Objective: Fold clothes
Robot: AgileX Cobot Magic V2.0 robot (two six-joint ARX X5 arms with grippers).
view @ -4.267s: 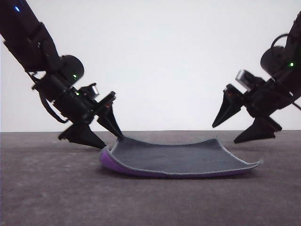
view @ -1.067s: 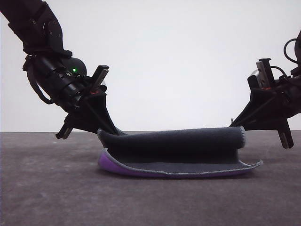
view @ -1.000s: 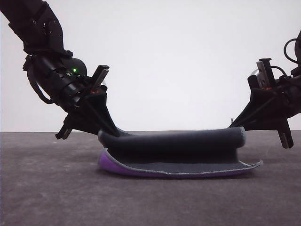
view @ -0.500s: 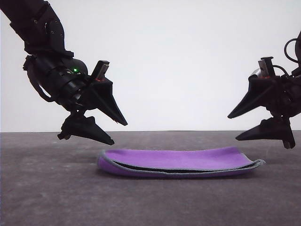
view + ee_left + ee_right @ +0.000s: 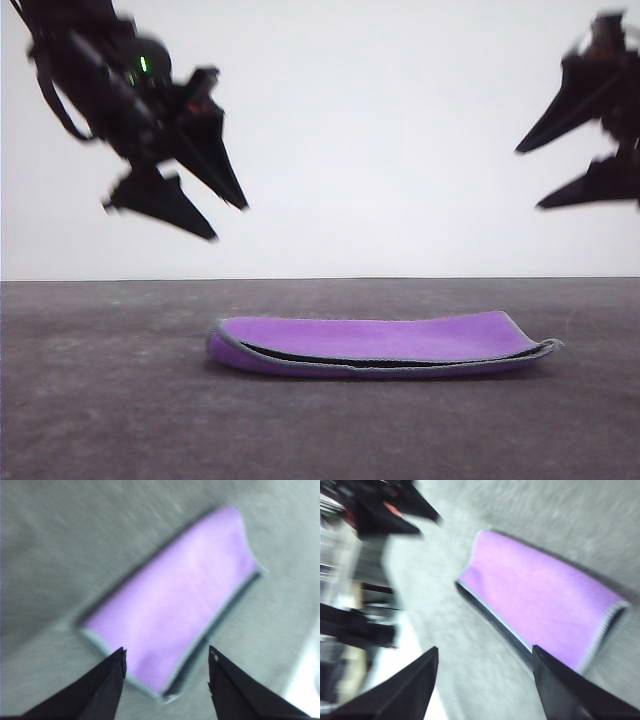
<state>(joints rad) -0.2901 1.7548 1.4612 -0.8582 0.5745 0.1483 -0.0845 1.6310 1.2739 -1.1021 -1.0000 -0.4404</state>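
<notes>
Lying flat on the dark grey table (image 5: 110,400), at the middle of the front view, the cloth (image 5: 380,338) is folded in half with its bright purple face uppermost. A thin dark gap runs between the two layers along the near edge, and the light-grey stitched border traces that edge from the rounded left end to the right end, where the lower layer juts out a little past the upper one. The left end sits slightly thicker than the right.

The left gripper (image 5: 230,222) is raised well above the table, up and to the left of the cloth, touching nothing; its two black pointed fingers stand apart and point down and to the right. In the left wrist view the fingers (image 5: 105,680) are spread wide with the purple cloth (image 5: 180,610) visible between them on the table below.

The right gripper (image 5: 528,178) hangs high at the right edge, well clear of the cloth, its fingers likewise apart and empty, pointing left. The right wrist view, blurred, shows the cloth (image 5: 545,600) beyond its spread fingers (image 5: 410,685), with the left gripper (image 5: 395,510) at the far side.
</notes>
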